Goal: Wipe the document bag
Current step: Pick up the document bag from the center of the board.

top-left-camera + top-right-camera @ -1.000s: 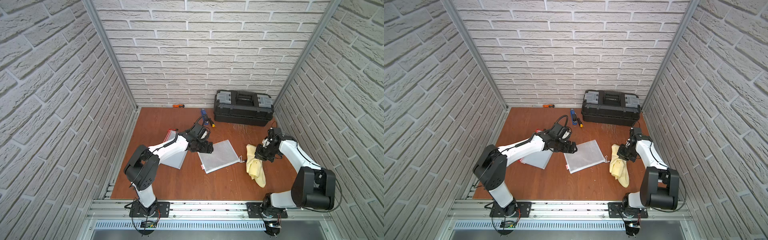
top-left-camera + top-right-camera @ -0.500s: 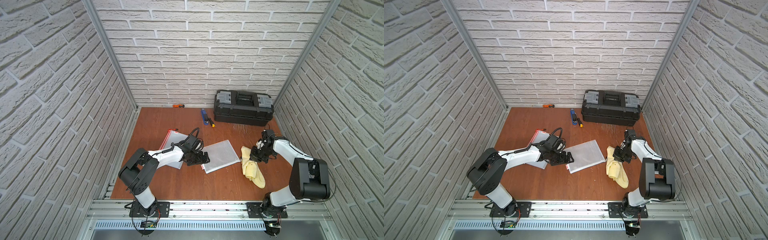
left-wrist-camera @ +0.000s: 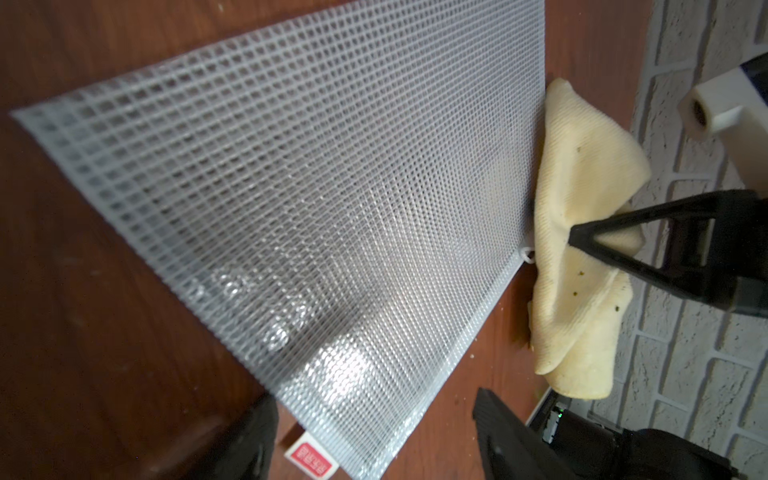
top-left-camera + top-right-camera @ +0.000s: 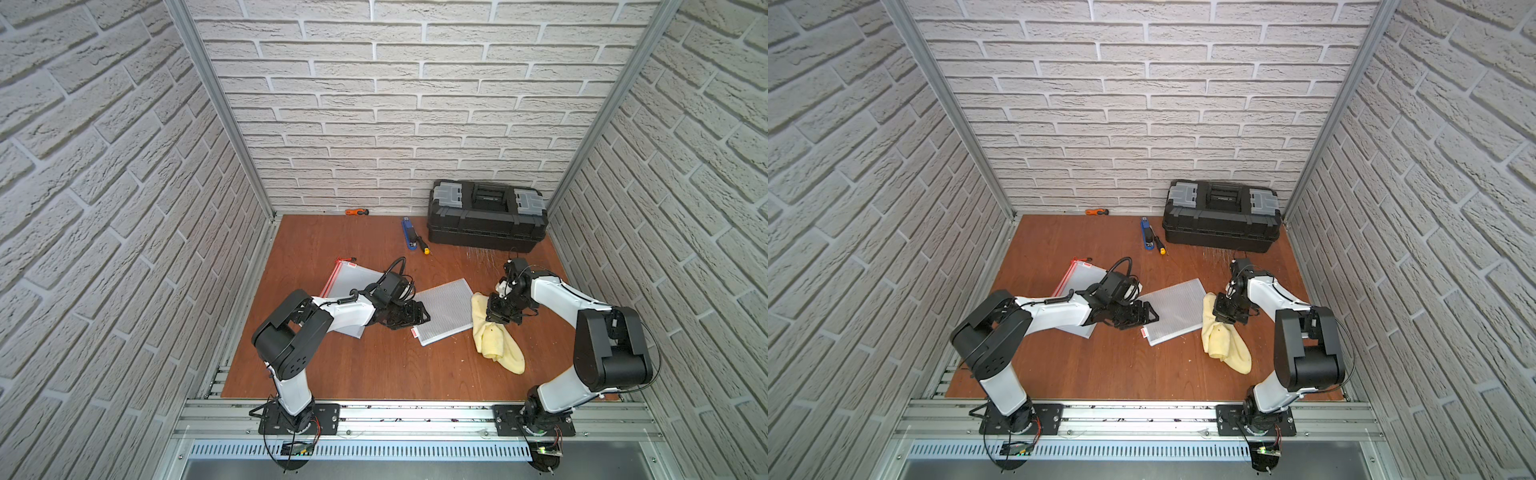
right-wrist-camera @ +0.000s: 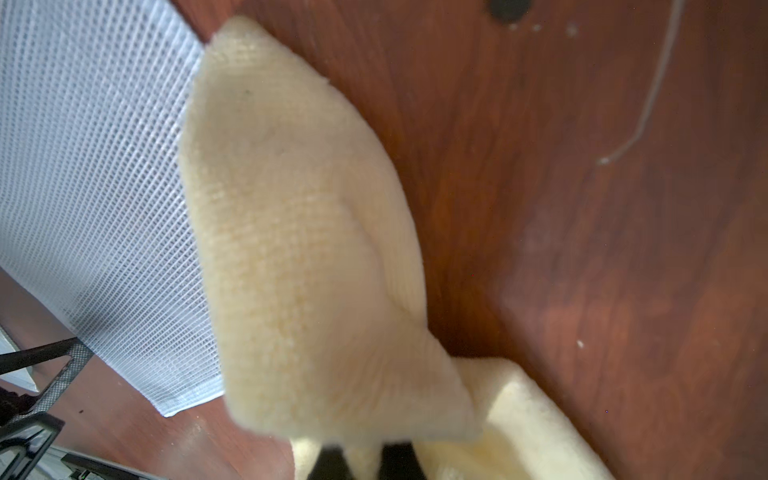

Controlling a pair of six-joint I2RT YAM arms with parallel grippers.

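The document bag (image 4: 446, 309) (image 4: 1173, 311) is a white mesh pouch lying flat mid-table, with a red tag at its near-left corner. My left gripper (image 4: 409, 318) (image 4: 1140, 318) is low at that corner. In the left wrist view the left gripper (image 3: 374, 440) stands open, with the corner of the bag (image 3: 311, 208) between its fingers. My right gripper (image 4: 503, 313) (image 4: 1227, 311) (image 5: 361, 457) is shut on a yellow cloth (image 4: 494, 340) (image 5: 299, 249). The cloth's raised fold reaches the right edge of the bag (image 5: 91, 187).
A second pouch with a red zip (image 4: 353, 282) lies partly under the left arm. A black toolbox (image 4: 486, 220) stands at the back right. A blue stapler (image 4: 409, 235) and a screwdriver (image 4: 423, 245) lie beside it. An orange tool (image 4: 357, 212) lies by the back wall. Brick walls close three sides.
The left gripper has come down from beyond the bag's far-left side to its near-left corner, and its jaws have narrowed somewhat. The right gripper has dragged the cloth left, up to the bag.
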